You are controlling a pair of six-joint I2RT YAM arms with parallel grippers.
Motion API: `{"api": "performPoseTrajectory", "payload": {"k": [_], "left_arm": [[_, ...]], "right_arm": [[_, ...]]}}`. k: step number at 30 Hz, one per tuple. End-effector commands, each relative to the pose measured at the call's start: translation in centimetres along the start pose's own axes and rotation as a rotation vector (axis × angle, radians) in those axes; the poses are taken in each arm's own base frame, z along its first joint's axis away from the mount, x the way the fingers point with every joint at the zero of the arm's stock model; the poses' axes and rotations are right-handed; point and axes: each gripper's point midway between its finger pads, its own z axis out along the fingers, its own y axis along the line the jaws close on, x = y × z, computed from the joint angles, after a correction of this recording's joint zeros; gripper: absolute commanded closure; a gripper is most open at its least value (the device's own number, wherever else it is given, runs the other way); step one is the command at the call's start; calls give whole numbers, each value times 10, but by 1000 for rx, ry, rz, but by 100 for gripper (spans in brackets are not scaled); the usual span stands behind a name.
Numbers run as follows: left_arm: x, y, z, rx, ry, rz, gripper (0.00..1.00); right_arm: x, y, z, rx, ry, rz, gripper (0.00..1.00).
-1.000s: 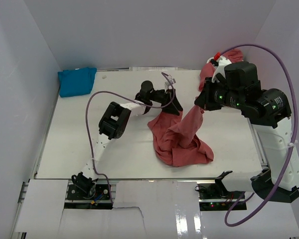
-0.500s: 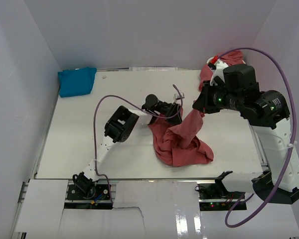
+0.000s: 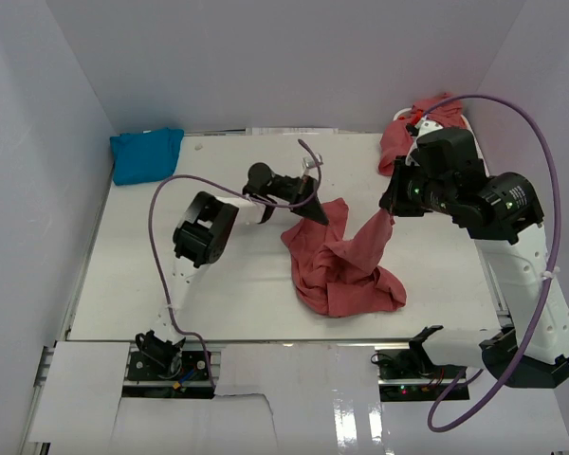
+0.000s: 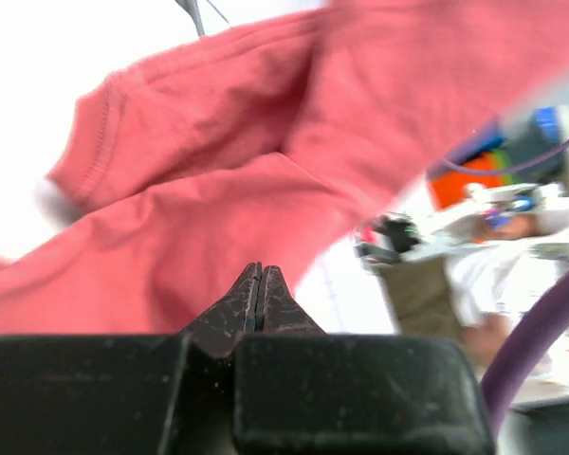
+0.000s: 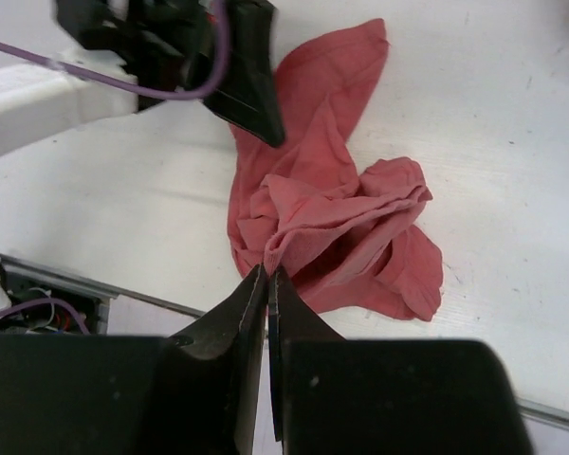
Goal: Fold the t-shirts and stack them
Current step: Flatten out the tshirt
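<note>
Left hand (image 3: pixel 318 218) is empty above rose t-shirt (image 3: pixel 346 275); right hand (image 3: pixel 391 210) clamps it

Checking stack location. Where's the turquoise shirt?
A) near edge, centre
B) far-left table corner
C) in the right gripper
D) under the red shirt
B: the turquoise shirt lies at the far-left corner of the table, apart from the crumpled rose-red shirt at centre.

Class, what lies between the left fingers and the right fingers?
One rose-red t-shirt, sagging from the right fingers to the table; the top view shows it.
</note>
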Motion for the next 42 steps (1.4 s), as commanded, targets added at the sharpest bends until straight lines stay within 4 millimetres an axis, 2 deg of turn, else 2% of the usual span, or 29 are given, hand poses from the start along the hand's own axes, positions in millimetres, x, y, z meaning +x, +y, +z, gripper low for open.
{"api": "performPoseTrajectory", "payload": {"k": [1,3,4,5,7,8,9,13,14,16,17,18,19,20,22,23,24,26,29,30,31,33,34,37,42], "left_arm": [[-49,-50,-55,-84,-110,410,100],[-62,-54,-66,-125,-153,413,100],[-74,-65,-70,-154,-188,433,100],[-76,-54,-80,-203,-212,383,100],[-92,-56,-88,-291,-277,372,100],[-88,-49,-92,-325,-283,293,100],[-90,-46,-94,-352,-280,333,100],[-88,-31,-98,-414,-292,292,100],[-83,-18,-97,-416,-281,266,100],[-92,-3,-97,-464,-263,306,100],[-79,16,-91,-524,-229,205,100],[-72,40,-90,-574,-200,180,95],[-71,53,-90,-629,-165,219,90],[-69,67,-88,-698,-142,193,80],[-68,75,-86,-728,-133,203,72],[-69,78,-86,-742,-138,198,62],[-66,86,-87,-747,-139,180,59],[-70,88,-86,-741,-148,168,52],[-69,101,-84,-738,-149,144,50],[-76,101,-84,-739,-155,158,50],[-73,110,-84,-746,-152,145,50],[-82,114,-82,-757,-160,165,50],[-80,122,-81,-765,-156,160,49],[-88,127,-75,-771,-157,185,48],[-85,146,-61,-779,-130,212,47]], "right_arm": [[7,-26,-3,117,-16,64,92],[9,-32,-1,136,-12,82,92],[8,-38,0,155,-11,99,92],[10,-42,3,160,2,107,92],[10,-50,9,180,22,120,92],[11,-51,12,174,36,118,92],[11,-52,13,176,39,120,92],[3,-50,4,154,7,116,92],[3,-49,3,149,5,116,92],[6,-47,0,129,9,118,92],[8,-46,0,126,13,123,92],[10,-47,1,126,19,128,92],[12,-47,0,124,18,132,92],[12,-47,0,123,20,133,92],[13,-47,0,122,22,132,92],[12,-47,0,125,21,133,92],[13,-47,1,124,23,133,92],[12,-46,1,121,24,133,92],[13,-46,2,121,28,132,92],[13,-46,2,121,28,133,92],[14,-46,1,120,28,129,92],[15,-47,2,121,33,130,92],[16,-47,2,120,35,130,92],[16,-47,2,118,35,130,92],[17,-47,3,117,41,129,92]]}}
